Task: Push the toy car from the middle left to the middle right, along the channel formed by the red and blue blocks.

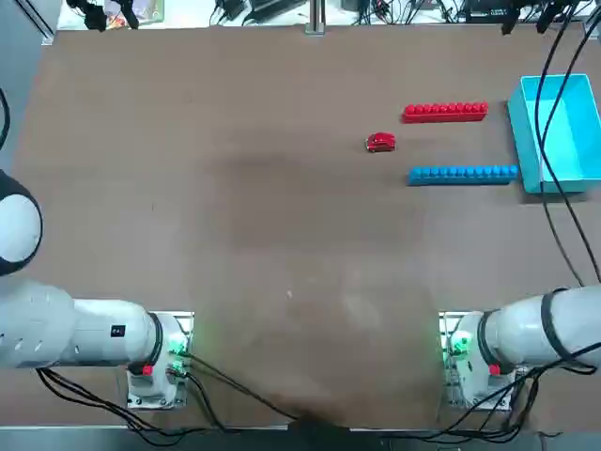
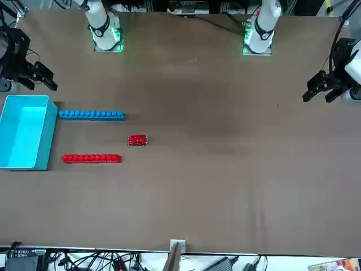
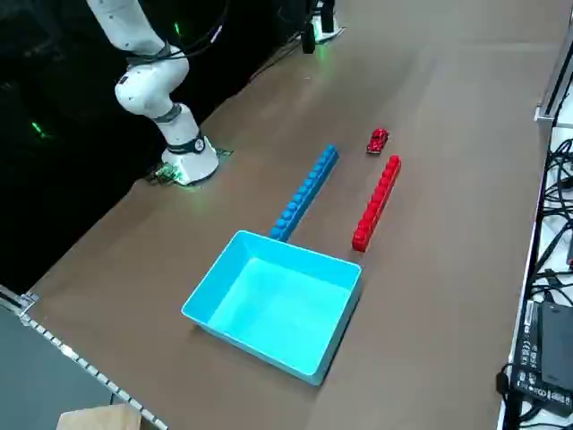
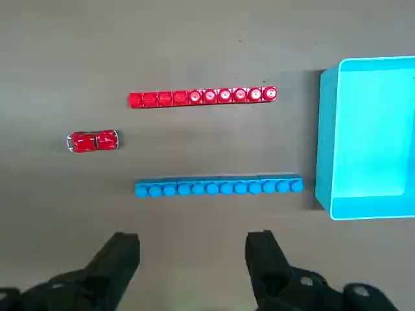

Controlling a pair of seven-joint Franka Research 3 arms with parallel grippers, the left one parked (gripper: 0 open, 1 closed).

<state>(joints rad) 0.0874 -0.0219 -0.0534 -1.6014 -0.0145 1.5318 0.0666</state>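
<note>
Two dark fingers (image 4: 259,259) of the right gripper (image 4: 191,259) are seen spread apart with nothing between them, held high above the table and well back from the blue bar (image 4: 218,187). One light-blue bin (image 4: 327,139) sits at the far end of the channel (image 4: 214,141). One red bar (image 4: 202,96) and one blue bar are laid parallel, forming that single channel. One toy car (image 4: 93,141) is parked just outside the channel's open end, opposite the bin, its long axis in line with the bars. A push toward the bin would be needed, with the gripper first brought behind the car.
</note>
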